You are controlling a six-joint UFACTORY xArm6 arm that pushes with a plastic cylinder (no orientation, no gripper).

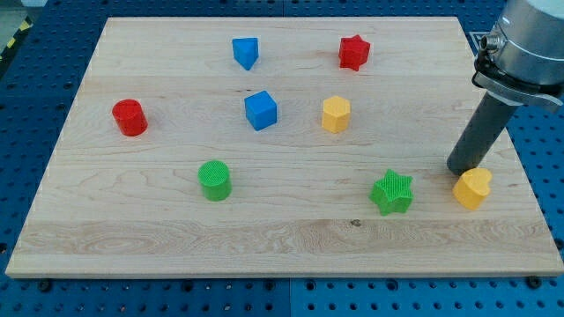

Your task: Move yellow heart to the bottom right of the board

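Red cylinder (pixel 129 117), red star (pixel 353 52), blue triangular block (pixel 246 53), blue cube (pixel 261 110), yellow hexagon (pixel 336 114), green cylinder (pixel 214 180), green star (pixel 392 192)

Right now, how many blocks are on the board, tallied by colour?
Red: 2, the red cylinder and the red star
Blue: 2, the blue triangular block and the blue cube
Yellow: 2, the yellow hexagon and the yellow heart
Green: 2, the green cylinder and the green star
Total: 8

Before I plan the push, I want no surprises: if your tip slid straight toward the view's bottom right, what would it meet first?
My tip would meet the yellow heart first; it sits just beside it, seemingly touching, though depth is unclear. Beyond it, only bare board shows up to the edge.
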